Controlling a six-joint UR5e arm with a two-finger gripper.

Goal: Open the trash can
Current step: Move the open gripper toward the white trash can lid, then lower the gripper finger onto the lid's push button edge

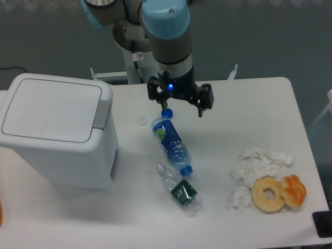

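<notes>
Fingers: the gripper (180,108) hangs above the bench with its two fingers (199,106) spread wide and nothing between them; a blue light glows on its body.
Below the fingers: a blue bottle cap (167,112) sits just under the left-hand finger tip as seen from the camera; whether they touch cannot be told.
Blue bottle: the blue-tinted plastic bottle (171,141) lies on its side, running diagonally from that cap down toward the front of the bench.
Clear bottle: a crushed clear bottle (179,189) with a dark green label lies just beyond the blue bottle's lower end, near the front edge.
Small disc: a small white round piece (141,121) lies on the bench between the blue bottle and the bin.
Trash can: the trash can (57,132) stands at the far left of the bench, well apart from the fingers, its flat lid down and the grey strip on the side facing the bottles.
Tissue: crumpled white tissue (254,166) lies at the right.
Doughnuts: a pale ring doughnut (267,194) touches an orange-glazed one (293,191), just beside the tissue.
Bench: white bench (259,114), rounded corners.
</notes>
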